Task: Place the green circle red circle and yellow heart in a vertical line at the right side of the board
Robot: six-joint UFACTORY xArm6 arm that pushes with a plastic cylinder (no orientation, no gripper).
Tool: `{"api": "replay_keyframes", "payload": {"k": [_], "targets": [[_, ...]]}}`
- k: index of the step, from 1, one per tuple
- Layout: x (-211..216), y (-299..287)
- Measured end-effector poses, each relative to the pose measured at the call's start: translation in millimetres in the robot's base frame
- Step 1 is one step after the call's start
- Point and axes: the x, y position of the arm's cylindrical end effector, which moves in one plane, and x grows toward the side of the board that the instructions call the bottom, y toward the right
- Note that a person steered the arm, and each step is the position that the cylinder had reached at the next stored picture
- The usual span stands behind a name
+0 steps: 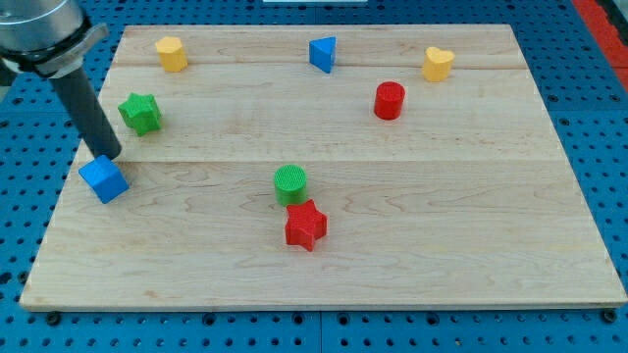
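Observation:
The green circle (pixel 290 183) stands near the board's middle, just above the red star (pixel 305 226). The red circle (pixel 389 100) stands right of centre toward the view's top. The yellow heart (pixel 438 63) sits near the top right. My tip (pixel 109 155) is at the view's far left, touching or just above the blue cube (pixel 103 178), far from all three task blocks.
A green star (pixel 140 113) sits at the left, right of the rod. A yellow block (pixel 172 53) is at the top left. A blue triangle (pixel 322 53) is at the top centre. The wooden board (pixel 471 245) lies on a blue perforated table.

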Motion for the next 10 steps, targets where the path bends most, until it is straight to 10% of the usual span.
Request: {"api": "replay_keyframes", "payload": {"k": [2, 7, 10], "targets": [[83, 21], [60, 250], [25, 283]]}}
